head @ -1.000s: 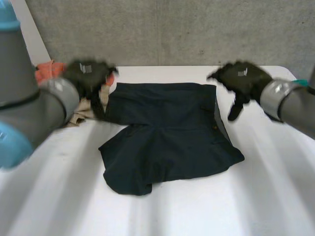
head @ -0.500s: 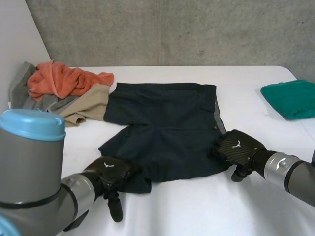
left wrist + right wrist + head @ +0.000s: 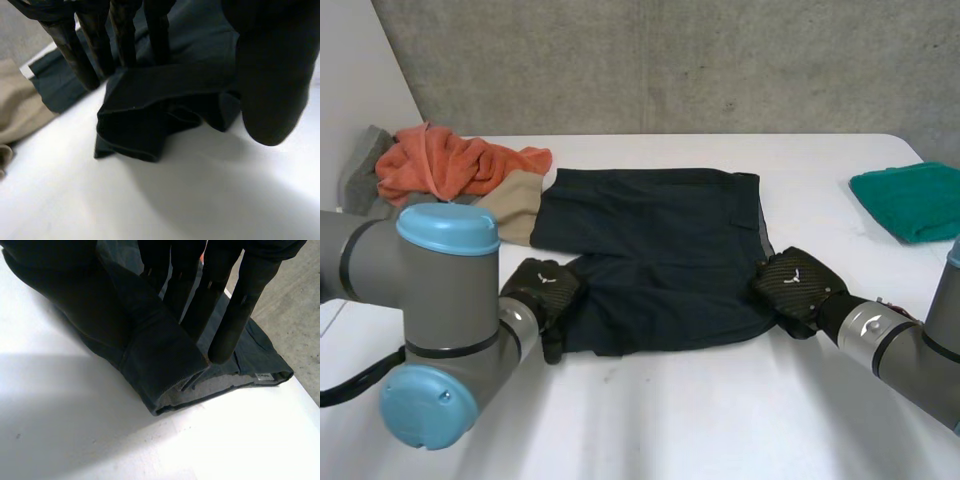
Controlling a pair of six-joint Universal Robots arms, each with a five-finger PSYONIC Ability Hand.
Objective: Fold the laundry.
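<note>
Left robot hand [image 3: 545, 290]: clamped on the near-left hem of the dark shorts [image 3: 660, 250]. In its wrist view the fingers [image 3: 125, 30] sit on top of a raised, bunched flap, with the thumb [image 3: 270, 75] set against its side. Right robot hand [image 3: 795, 290]: same at the near-right corner, fingers [image 3: 235, 315] over a rolled lip of cloth with grey lining showing. I read both as pinches, not presses.

Shorts lie mid-bench [image 3: 720, 420], waistband away from the robot, near edge resting on the table between the 2 hands.

Risks:
- Left grip holds a crumpled wad, likely more than 1 layer. The fold could land lumpy or skewed.
- Right pinch sits close to the cloth edge. A slip there drops 1 corner and twists the fold line.
- Tan garment [image 3: 510, 205] touches the shorts' far-left corner, orange towel [image 3: 440, 160] just behind it. A fold carried that way could land on it or drag it.
- Green cloth [image 3: 910, 200] is well apart, no concern.

Writing: small white tag [image 3: 263, 376] at the shorts' far edge, too small to read. White emblem [image 3: 798, 279] on the back of the right robot hand, no legible letters.
</note>
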